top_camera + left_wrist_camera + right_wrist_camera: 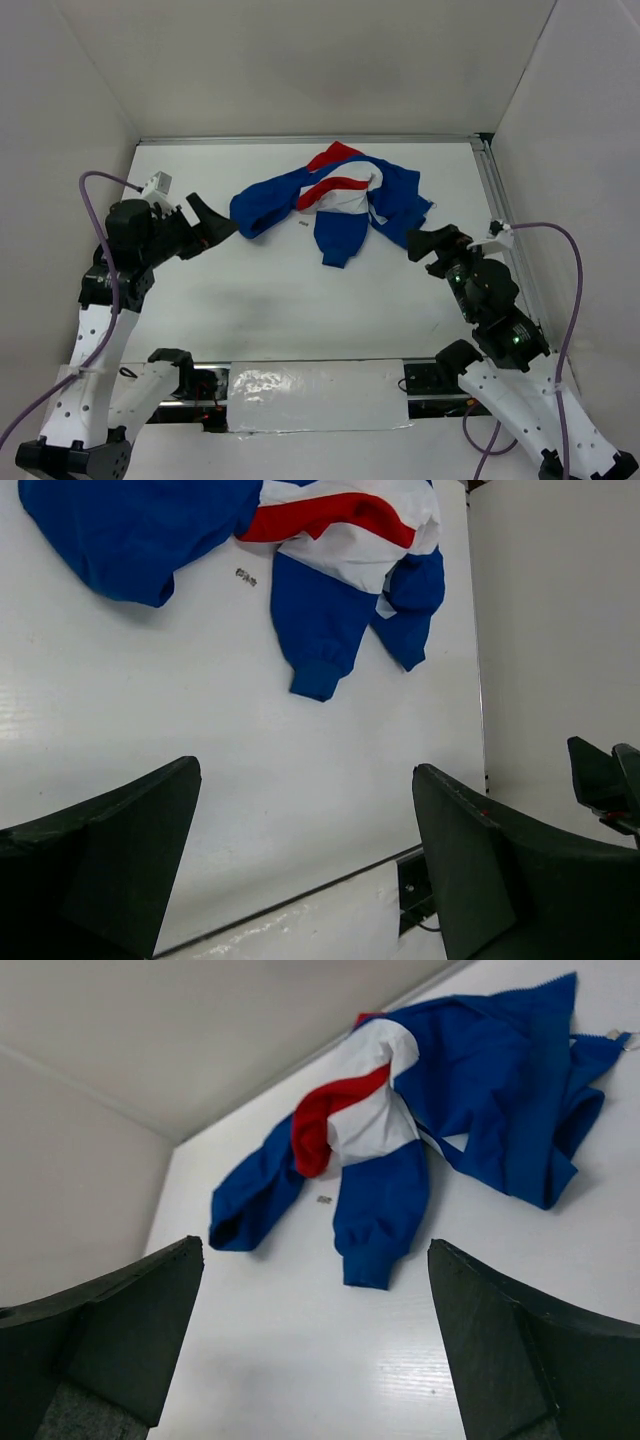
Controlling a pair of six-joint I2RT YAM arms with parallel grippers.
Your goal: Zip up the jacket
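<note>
Our left gripper [215, 224] and right gripper [418, 245] both hang with jaws wide apart, holding nothing. We count one jacket [345, 205], crumpled on the white table [300, 300] between them, near both but touching neither. One small metal piece [303, 226] lies just beside its sleeve.
</note>
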